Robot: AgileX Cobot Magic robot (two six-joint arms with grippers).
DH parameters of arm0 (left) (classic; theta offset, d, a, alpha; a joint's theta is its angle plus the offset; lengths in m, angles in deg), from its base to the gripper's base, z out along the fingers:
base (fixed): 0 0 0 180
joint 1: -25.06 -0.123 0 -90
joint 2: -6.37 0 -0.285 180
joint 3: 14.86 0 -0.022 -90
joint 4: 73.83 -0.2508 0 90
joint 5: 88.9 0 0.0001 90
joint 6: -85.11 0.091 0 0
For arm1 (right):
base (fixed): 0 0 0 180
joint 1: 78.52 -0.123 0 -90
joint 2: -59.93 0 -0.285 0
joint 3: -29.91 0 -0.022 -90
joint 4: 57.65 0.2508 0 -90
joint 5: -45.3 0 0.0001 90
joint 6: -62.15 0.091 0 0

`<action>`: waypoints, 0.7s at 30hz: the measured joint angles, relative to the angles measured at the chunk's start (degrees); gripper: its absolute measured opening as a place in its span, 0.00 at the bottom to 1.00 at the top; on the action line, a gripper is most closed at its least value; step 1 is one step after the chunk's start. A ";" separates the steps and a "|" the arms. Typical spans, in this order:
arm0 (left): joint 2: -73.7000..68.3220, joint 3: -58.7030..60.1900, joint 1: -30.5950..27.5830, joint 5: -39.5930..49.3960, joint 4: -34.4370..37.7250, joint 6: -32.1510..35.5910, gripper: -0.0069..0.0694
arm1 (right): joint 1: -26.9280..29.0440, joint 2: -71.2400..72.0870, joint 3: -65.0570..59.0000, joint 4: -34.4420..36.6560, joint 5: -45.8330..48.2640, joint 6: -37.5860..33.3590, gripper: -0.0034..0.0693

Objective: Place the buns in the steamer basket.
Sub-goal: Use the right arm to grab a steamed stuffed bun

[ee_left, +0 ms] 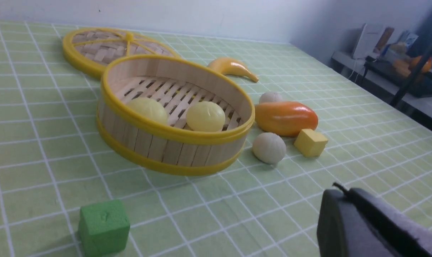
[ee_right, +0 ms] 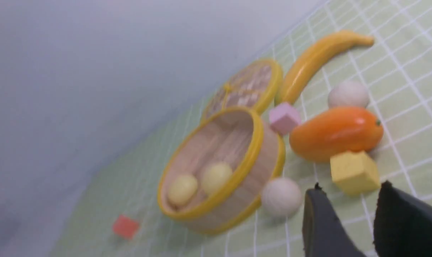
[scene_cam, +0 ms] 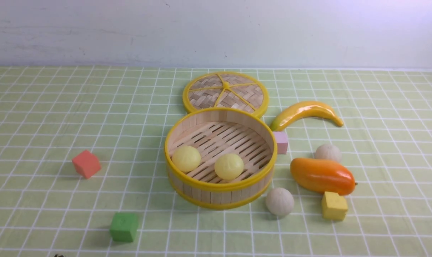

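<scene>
The left claw [ee_left: 344, 200] is pressed together with nothing in it. It is well short of the basket [ee_left: 173, 150]. From its wrist view the closest things ahead are the near white bun [ee_left: 269, 147] and the yellow cube [ee_left: 310, 142], both clear of its tip.

On the checked cloth [scene_cam: 41, 117] the red cube [scene_cam: 86, 164] sits far left. The green cube [scene_cam: 124, 227] is nearer the robot and a little to its right. Both are well apart from the basket, which stands upright mid-table. The lid [scene_cam: 225, 92] lies flat just behind it; whether the two touch I cannot tell.

On the slatted floor inside the basket, the left yellow bun [scene_cam: 186, 158] and the right yellow bun [scene_cam: 229, 166] lie side by side toward the near wall, not touching each other.

The pink cube [scene_cam: 281, 142] sits just beside the basket's right wall. The near white bun is on the cloth, just outside the near-right wall.

Further right, the banana [scene_cam: 305, 112] lies behind the mango [scene_cam: 322, 176]. The far white bun [scene_cam: 328, 152] is tucked against the mango's far side. The yellow cube sits just in front of the mango's right end.

The right claw [ee_right: 350, 191] is spread and empty. The yellow cube lies just beyond the gap between its fingers. The near white bun is just off one fingertip [ee_right: 316, 200], untouched, and the far white bun lies past the mango.
</scene>
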 joint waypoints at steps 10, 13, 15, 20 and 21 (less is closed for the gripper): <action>0.00 0.00 0.00 2.59 0.00 -0.06 0.07 | -2.58 -43.31 30.20 -12.43 28.25 -11.54 0.21; 0.00 0.00 0.00 2.70 0.00 -0.06 0.07 | -7.78 -52.21 34.25 -13.55 26.79 -11.85 0.19; 0.00 0.00 0.00 2.73 0.00 -0.06 0.07 | -11.78 -56.63 36.62 -15.69 25.33 -12.65 0.19; 0.00 0.00 0.00 2.77 0.00 -0.06 0.07 | -20.02 -65.90 42.25 -19.84 22.85 -14.22 0.24; 0.00 0.00 0.00 2.77 0.00 -0.06 0.07 | -21.57 -68.87 44.02 -20.71 22.09 -14.35 0.29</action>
